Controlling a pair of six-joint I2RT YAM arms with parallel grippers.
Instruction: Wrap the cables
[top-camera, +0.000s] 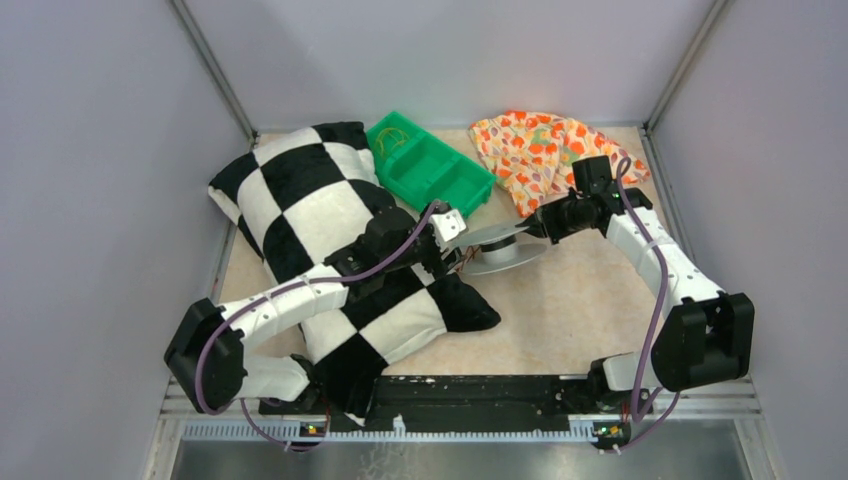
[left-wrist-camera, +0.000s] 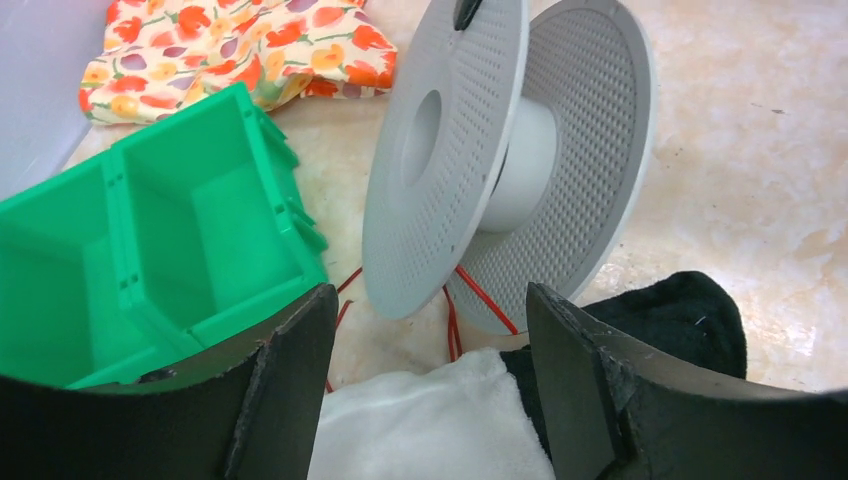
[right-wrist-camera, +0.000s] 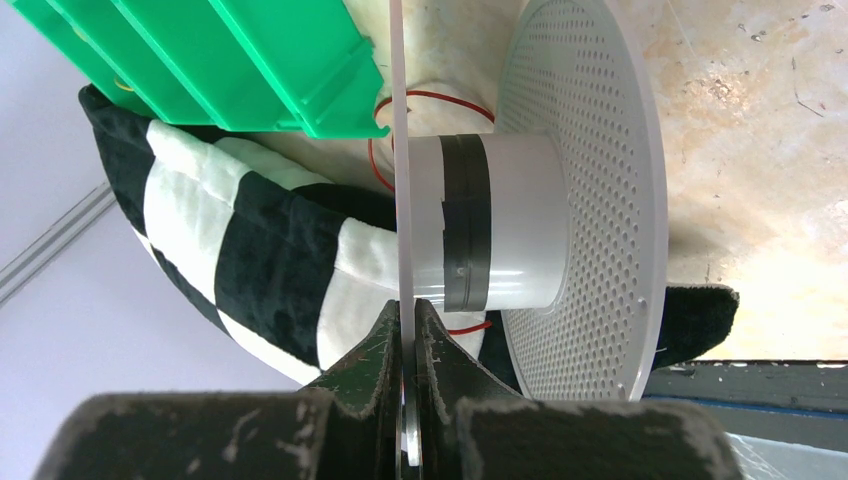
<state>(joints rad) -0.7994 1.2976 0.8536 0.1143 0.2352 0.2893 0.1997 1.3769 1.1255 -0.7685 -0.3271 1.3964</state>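
Over the checkered pillow (top-camera: 300, 200), the left gripper (left-wrist-camera: 430, 310) is held with its fingers (left-wrist-camera: 290, 390) spread wide and empty, aimed at the foot of the spool (left-wrist-camera: 445, 170). The cables (left-wrist-camera: 485, 298) are seen as thin red strands hanging from between the spool's discs, just beside the pillow's edge and near the green bin (top-camera: 430, 170). The step in hand is judged to be the picking up of a loose strand for winding. It would best be taken low, at a stretch hanging free of the plush, so that no pillow fabric is pinched with it, and then led into the gap between the two discs towards the hub. The spool is gripped on edge by the right gripper (right-wrist-camera: 408, 320), whose fingers are pressed together on the thin near disc; it should be kept steady while the wire is fed. Neither end of the wire can be seen, and whether any of it is fixed to the hub cannot be told. From above the strands are barely made out.
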